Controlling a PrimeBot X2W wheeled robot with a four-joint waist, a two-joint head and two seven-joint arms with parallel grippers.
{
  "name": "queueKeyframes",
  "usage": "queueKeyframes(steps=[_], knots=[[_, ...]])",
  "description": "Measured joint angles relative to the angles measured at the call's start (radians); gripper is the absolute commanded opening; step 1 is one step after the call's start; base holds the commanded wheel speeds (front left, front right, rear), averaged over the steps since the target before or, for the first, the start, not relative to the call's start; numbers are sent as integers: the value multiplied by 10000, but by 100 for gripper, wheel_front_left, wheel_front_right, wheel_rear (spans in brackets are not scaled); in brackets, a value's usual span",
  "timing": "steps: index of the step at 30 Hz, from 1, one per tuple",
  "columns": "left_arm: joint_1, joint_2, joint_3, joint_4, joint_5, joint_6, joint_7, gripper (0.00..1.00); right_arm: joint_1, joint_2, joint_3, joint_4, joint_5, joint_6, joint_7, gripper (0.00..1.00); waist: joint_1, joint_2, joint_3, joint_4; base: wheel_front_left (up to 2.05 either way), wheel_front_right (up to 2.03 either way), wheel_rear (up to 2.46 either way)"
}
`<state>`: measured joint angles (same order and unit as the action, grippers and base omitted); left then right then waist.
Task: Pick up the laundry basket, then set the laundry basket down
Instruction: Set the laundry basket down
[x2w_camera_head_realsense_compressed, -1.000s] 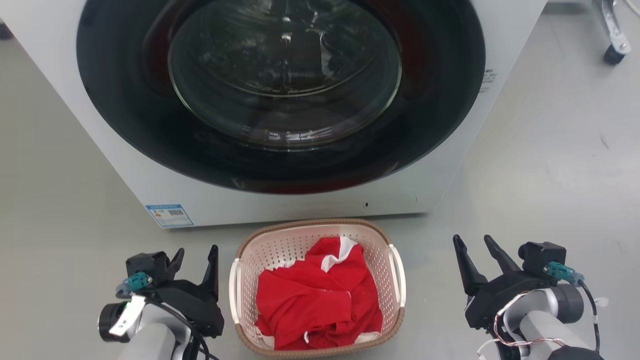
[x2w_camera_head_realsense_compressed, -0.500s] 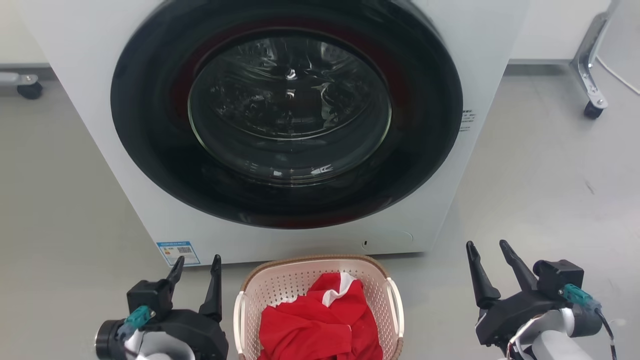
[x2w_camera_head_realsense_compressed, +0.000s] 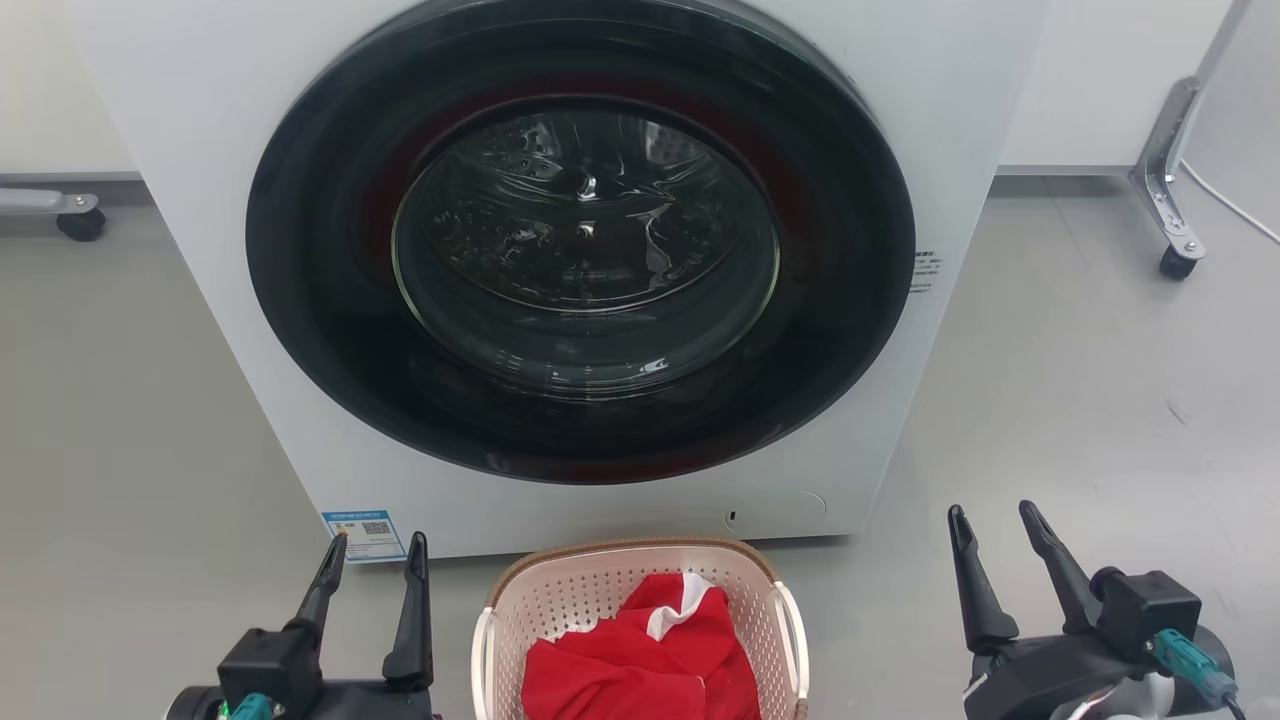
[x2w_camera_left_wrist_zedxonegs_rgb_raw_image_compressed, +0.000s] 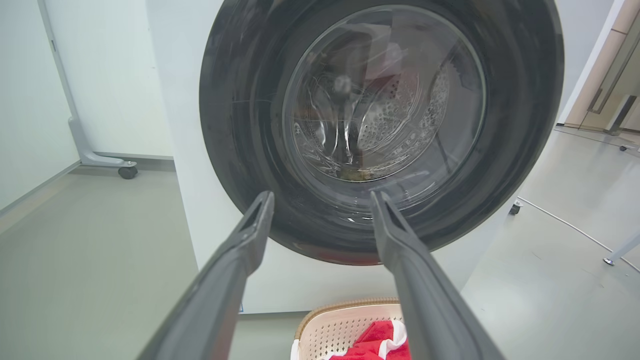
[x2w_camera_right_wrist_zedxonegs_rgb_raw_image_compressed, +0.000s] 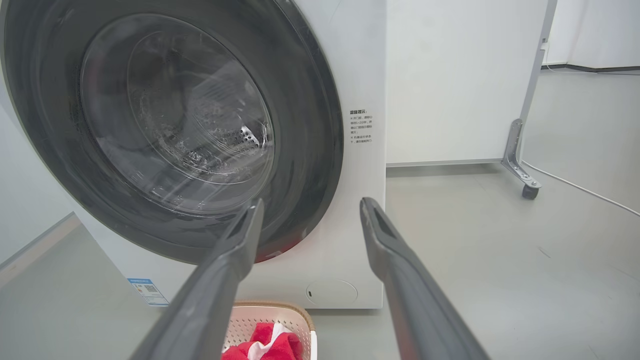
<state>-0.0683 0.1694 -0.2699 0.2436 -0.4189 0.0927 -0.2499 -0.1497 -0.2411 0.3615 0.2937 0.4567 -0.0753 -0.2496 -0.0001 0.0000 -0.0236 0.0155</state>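
The laundry basket (x2w_camera_head_realsense_compressed: 560, 600), cream-pink with a brown woven-look rim and white side handles, rests on the grey floor just before the washing machine, cut off by the head view's bottom edge. Red and white cloth (x2w_camera_head_realsense_compressed: 650, 665) lies in it. The basket's rim also shows at the bottom of the left wrist view (x2w_camera_left_wrist_zedxonegs_rgb_raw_image_compressed: 345, 306) and the right wrist view (x2w_camera_right_wrist_zedxonegs_rgb_raw_image_compressed: 270, 306). My left gripper (x2w_camera_head_realsense_compressed: 378, 545) stands open to the basket's left, apart from it. On the basket's right, my right gripper (x2w_camera_head_realsense_compressed: 992, 518) is open too, holding nothing.
A white washing machine (x2w_camera_head_realsense_compressed: 150, 150) with a large dark round door (x2w_camera_head_realsense_compressed: 585, 250) stands right behind the basket. Castor feet of metal frames sit at the back left (x2w_camera_head_realsense_compressed: 80, 222) and back right (x2w_camera_head_realsense_compressed: 1172, 262). A white cable (x2w_camera_right_wrist_zedxonegs_rgb_raw_image_compressed: 580, 187) runs along the floor at the right.
The head camera has tilted up, so the machine door and basket sit lower in the picture. Both grippers have swung up to point nearly level at the machine and stay open beside the basket.
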Motion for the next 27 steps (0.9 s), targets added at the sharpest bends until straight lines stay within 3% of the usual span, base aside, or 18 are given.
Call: queueKeyframes(steps=[10, 27], knots=[[781, -81, 148, -917, 75, 128, 0, 100, 789, -65, -198, -828, -263, -142, 0, 100, 2, 0, -20, 16, 0, 0, 0], [1197, -123, 368, -1187, 88, 228, 295, 100, 1244, -144, -316, -1172, -640, -314, 0, 100, 2, 0, -22, 49, 0, 0, 0]])
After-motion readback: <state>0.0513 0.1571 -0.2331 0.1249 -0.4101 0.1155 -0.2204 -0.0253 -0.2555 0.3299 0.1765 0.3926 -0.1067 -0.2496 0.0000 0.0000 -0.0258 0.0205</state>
